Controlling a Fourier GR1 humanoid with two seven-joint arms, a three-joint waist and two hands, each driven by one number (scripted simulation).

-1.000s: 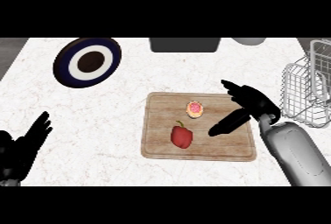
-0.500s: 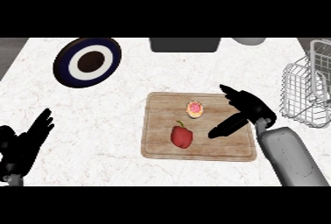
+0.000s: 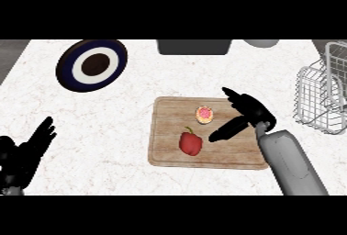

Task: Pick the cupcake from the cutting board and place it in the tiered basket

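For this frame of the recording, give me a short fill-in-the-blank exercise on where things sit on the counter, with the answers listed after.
1. The cupcake and the red pepper both lie on the ______.
2. The right hand is open just to the ______ of the cupcake, not holding it.
3. The wire basket stands at the counter's ______ edge.
4. The left hand rests open near the view's ______ edge.

Answers: cutting board; right; right; left

Right hand (image 3: 249,109) open, fingers spread, thumb out; left hand (image 3: 24,156) open, fingers up, lower left.
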